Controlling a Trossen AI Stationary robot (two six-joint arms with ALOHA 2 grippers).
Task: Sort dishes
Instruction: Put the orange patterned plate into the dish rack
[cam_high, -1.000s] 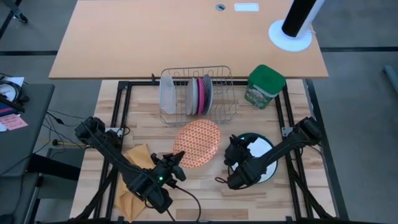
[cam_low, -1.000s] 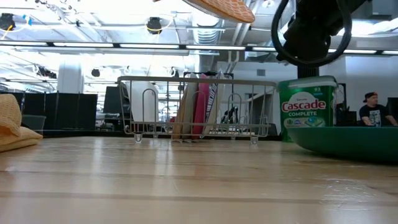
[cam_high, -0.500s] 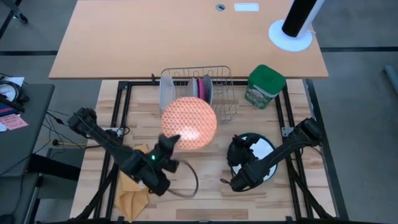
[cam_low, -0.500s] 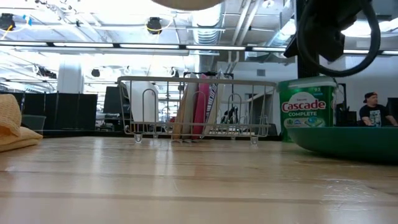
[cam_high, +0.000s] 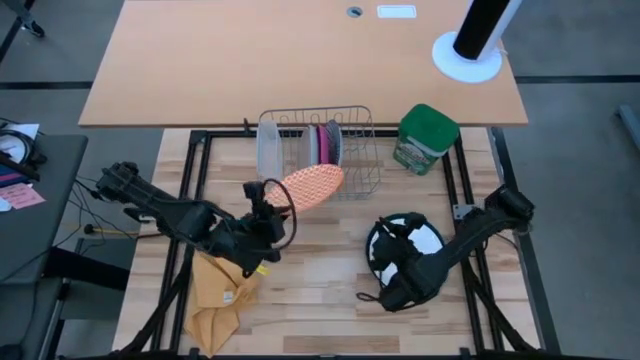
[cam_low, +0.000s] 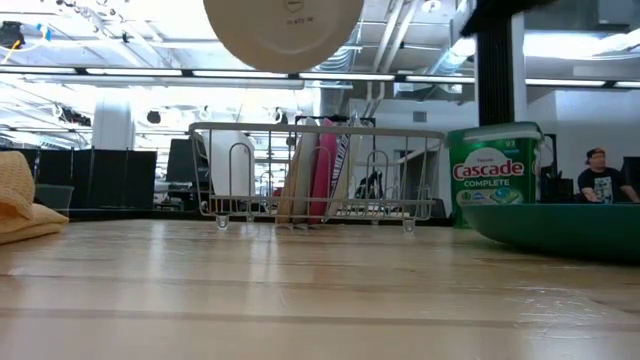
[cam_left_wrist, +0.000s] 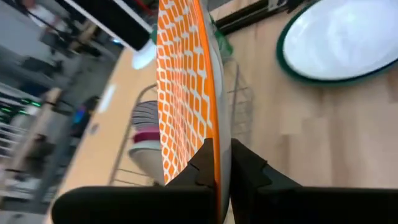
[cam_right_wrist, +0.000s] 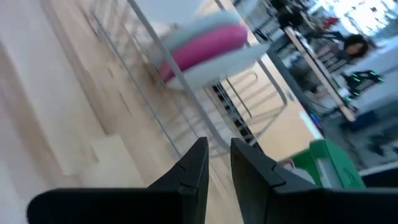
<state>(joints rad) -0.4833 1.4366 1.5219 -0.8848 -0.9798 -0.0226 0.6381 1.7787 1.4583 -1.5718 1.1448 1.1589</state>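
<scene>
Cloth (cam_high: 220, 290): crumpled tan cloth on the table's left side, beneath my left arm. Not involved in this step.
Left gripper (cam_high: 268, 200): my fingers (cam_left_wrist: 208, 163) are clenched on the rim of the orange-and-white plate (cam_high: 310, 186), which I hold clear of the table, tilted, just in front of the rack.
Plate attitude: the wrist view shows it nearly edge-on to me; the low view shows its pale back high above the rack. I judge it should be fully upright and parallel to the racked dishes before descent.
Dish rack (cam_high: 365, 160): wire rack at the back of the table holding the frosted container (cam_high: 269, 147), then the grey and pink plates (cam_high: 324, 148) standing on edge.
Target slot: which gap is free I cannot tell. I judge I should line the edge up over a free gap, lower slowly, and release only once the wires carry the plate.
Risk: an off-line descent may knock the standing plates.
Right gripper (cam_right_wrist: 216, 163): fingers nearly together, grasping nothing visible; hovers near the green-rimmed white plate (cam_high: 430, 238), which lies flat on the table at right.
Green canister (cam_high: 425, 139): right of the rack, clear of my path.
</scene>
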